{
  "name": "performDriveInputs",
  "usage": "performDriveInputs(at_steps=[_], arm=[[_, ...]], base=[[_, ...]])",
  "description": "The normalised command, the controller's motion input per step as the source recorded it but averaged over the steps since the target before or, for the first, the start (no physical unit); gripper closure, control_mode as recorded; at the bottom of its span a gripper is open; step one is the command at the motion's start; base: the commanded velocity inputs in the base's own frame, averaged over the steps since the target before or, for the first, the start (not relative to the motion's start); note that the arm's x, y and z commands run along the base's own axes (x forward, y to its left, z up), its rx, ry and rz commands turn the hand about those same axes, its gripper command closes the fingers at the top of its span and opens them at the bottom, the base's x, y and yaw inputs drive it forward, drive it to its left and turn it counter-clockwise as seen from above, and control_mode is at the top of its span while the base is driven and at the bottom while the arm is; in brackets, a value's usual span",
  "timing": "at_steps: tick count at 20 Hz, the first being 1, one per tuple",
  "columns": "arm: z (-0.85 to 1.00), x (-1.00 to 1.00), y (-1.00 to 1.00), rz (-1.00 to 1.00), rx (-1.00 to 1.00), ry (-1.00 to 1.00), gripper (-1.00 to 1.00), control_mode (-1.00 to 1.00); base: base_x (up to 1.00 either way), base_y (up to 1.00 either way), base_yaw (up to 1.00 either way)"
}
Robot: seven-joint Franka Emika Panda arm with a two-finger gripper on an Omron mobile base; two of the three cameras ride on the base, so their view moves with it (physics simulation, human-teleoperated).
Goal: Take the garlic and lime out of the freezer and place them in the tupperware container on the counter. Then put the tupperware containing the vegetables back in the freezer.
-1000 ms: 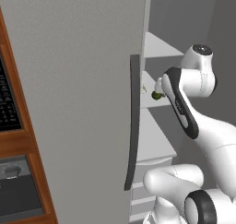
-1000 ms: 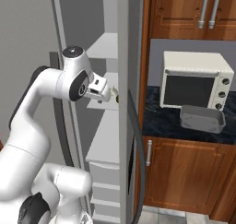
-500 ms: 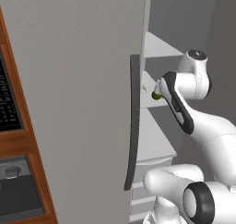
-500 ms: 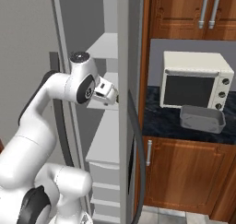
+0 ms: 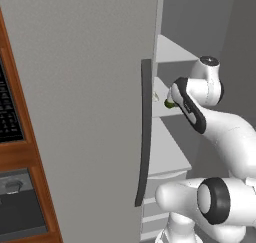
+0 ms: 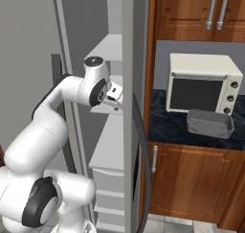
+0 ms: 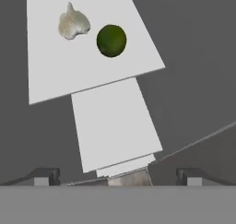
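Observation:
In the hand view the off-white garlic and the dark-green lime lie side by side on a white shelf of the freezer. They are well ahead of my gripper. Its fingertips stand wide apart with nothing between them. From the left base view the lime peeks out beside my wrist at the shelf's edge. The tupperware container sits on the dark counter, right of the freezer.
The freezer door with its long dark handle stands open on the right of the arm. A cream toaster oven stands behind the container. Lower white shelves and drawers lie beneath the hand. Brown cabinets sit under the counter.
The arm has reached a little deeper into the freezer, its hand moving toward the shelf with the garlic and lime. The jaws stay open.

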Motion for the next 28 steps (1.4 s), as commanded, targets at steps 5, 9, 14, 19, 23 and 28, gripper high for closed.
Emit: performDriveInputs(at_steps=[5, 9, 14, 19, 23, 28], arm=[[-0.23, 0.48, -0.02, 0.00, 0.03, 0.00, -1.00, -1.00], [-0.35, 0.42, 0.00, 0.00, 0.00, 0.00, -1.00, -1.00], [-0.21, 0.33, -0.06, 0.00, 0.02, 0.00, -1.00, -1.00], [-0.07, 0.26, -0.14, 0.00, 0.07, 0.00, -1.00, -1.00], [-0.14, 0.32, -0.05, 0.00, 0.03, 0.00, -1.00, -1.00], [-0.20, 0.34, -0.01, 0.00, 0.01, 0.00, -1.00, -1.00]], base=[[0.00, 0.00, 0.00], [0.00, 0.00, 0.00], [0.00, 0.00, 0.00], [0.00, 0.00, 0.00], [0.00, 0.00, 0.00], [0.00, 0.00, 0.00]])
